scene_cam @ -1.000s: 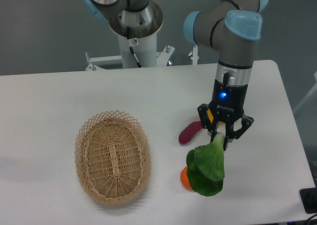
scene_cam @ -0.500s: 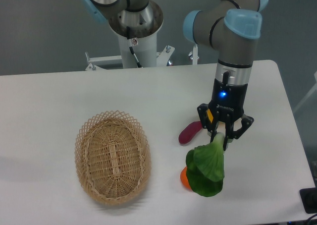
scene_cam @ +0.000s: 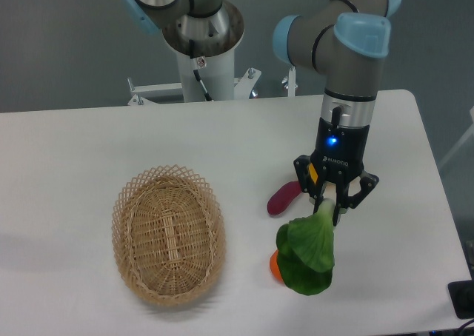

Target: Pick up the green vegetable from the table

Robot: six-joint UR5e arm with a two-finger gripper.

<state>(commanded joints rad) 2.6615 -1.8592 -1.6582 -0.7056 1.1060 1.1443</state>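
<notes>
One fixed camera, high and in front of the table

It looks down at an angle across the large white rounded-corner tabletop (scene_cam: 89,151) toward the arm's grey pedestal base (scene_cam: 201,32) at the far edge, at middling range; the oval wicker basket (scene_cam: 168,234) sits lower left, and the near edge is cropped.

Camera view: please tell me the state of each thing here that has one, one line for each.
Gripper: shut on the vegetable's pale stalk.
Vegetable: held by its stalk, leaves hanging down.
Basket: upright on the table, nothing inside.
Orange: mostly hidden behind the vegetable's leaves.
Purple piece: lying flat on the table, untouched.
</notes>
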